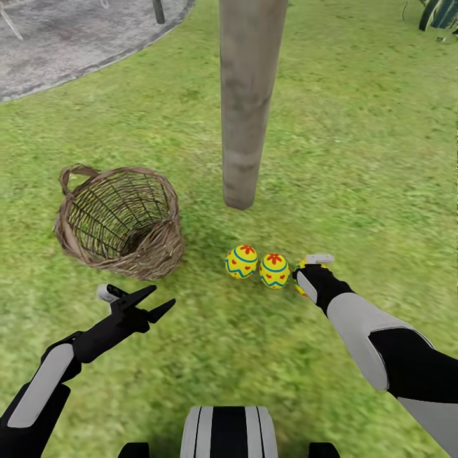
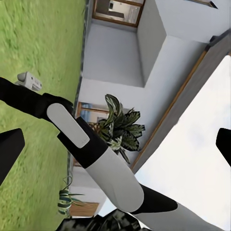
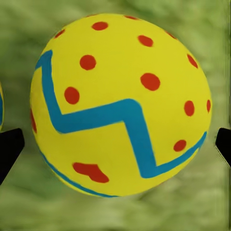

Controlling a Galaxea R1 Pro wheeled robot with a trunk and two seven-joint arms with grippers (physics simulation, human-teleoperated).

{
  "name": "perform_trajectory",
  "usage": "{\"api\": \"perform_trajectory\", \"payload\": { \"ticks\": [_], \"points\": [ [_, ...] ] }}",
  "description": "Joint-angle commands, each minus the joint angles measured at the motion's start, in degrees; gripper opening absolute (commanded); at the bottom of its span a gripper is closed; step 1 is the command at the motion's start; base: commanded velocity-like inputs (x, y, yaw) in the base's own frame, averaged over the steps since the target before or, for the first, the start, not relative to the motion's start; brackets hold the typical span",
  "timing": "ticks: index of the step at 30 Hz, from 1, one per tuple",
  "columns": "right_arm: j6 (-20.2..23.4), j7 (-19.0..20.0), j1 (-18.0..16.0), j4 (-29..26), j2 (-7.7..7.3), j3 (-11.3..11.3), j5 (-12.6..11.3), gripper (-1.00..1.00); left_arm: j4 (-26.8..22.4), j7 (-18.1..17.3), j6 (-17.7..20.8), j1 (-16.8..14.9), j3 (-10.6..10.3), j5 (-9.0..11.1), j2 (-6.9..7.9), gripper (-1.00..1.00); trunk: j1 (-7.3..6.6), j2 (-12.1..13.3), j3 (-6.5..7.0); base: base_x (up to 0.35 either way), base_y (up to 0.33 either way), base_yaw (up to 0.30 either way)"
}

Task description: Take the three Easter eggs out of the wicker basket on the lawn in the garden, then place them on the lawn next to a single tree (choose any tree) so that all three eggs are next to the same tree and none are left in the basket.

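Right arm stretched low toward twelve o'clock — right gripper (image 1: pixel 304 275) spread, third egg (image 3: pixel 120 103) between the jaws; left gripper (image 1: pixel 159 301) gapes empty.

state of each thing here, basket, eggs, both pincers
basket: standing upright on the grass, empty
two eggs: lying side by side on the grass near the tree trunk
third egg: between the right pincer fingers
left pincer: open, empty
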Motion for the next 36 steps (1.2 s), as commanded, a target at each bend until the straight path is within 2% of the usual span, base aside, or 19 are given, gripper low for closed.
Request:
{"api": "perform_trajectory", "payload": {
  "ticks": [1,17,23,25,27,29,30,32,33,34,35,36],
  "points": [
    [0.30,-0.37,-0.01,-0.10,-0.03,0.48,-0.62,1.00,0.01,-0.21,0.19,-0.02,0.03,-0.14,0.00,1.00,-0.03,0.00,0.20,0.000,0.000,0.000],
    [0.55,-0.18,-0.01,-0.05,-0.43,0.10,-0.91,1.00,0.07,0.70,0.29,-0.02,-0.04,-0.38,-0.08,1.00,-0.44,0.22,3.74,0.000,0.000,0.000],
    [1.43,0.02,0.70,0.36,0.30,0.10,-1.37,1.00,0.63,1.78,0.35,-0.02,0.01,-0.39,0.01,1.00,-0.60,0.30,5.07,0.000,0.000,0.000],
    [1.45,0.19,2.78,0.72,0.80,0.12,-1.40,1.00,2.09,5.68,0.25,-0.09,0.43,-0.18,0.21,1.00,-0.65,0.33,5.51,-0.103,0.000,0.000],
    [1.83,1.91,4.34,1.01,0.56,0.13,-1.45,1.00,2.63,8.65,0.19,-0.10,0.61,-0.08,0.13,1.00,-0.70,0.35,5.96,-0.288,0.000,0.000],
    [3.40,7.58,7.46,1.71,0.26,0.23,-1.26,1.00,3.03,10.20,-0.16,-0.11,0.60,-0.42,-0.10,1.00,-0.75,0.38,6.40,-0.142,0.000,0.000],
    [3.80,10.21,9.05,1.93,-0.07,0.28,-1.06,1.00,3.58,13.42,-0.52,-0.11,0.48,-0.47,-0.50,1.00,-0.78,0.39,6.62,-0.034,0.000,0.000],
    [4.10,11.97,13.48,1.55,-1.22,0.46,-0.67,1.00,3.63,22.53,-1.25,-0.11,0.50,-0.22,-2.46,1.00,-0.83,0.42,7.07,-0.010,0.000,0.000],
    [4.11,12.17,15.01,1.43,-1.54,0.51,-0.42,1.00,3.68,24.46,-1.32,-0.11,0.45,-0.35,-2.78,1.00,-0.86,0.43,7.29,-0.003,0.000,0.000],
    [4.10,12.31,16.02,1.40,-1.70,0.54,0.42,1.00,3.88,25.49,-1.36,-0.11,0.38,-0.57,-2.95,1.00,-0.88,0.45,7.51,-0.001,0.000,0.000],
    [4.04,12.44,17.01,1.61,-1.79,0.63,2.54,1.00,4.09,26.24,-1.39,-0.11,0.30,-0.74,-3.02,1.00,-0.91,0.46,7.73,0.000,0.000,0.000],
    [3.87,12.55,18.50,1.76,-1.79,0.71,5.69,1.00,4.18,27.76,-1.40,-0.11,0.29,-0.86,-2.98,1.00,-0.93,0.47,7.95,0.000,0.000,0.000]
  ]
}}
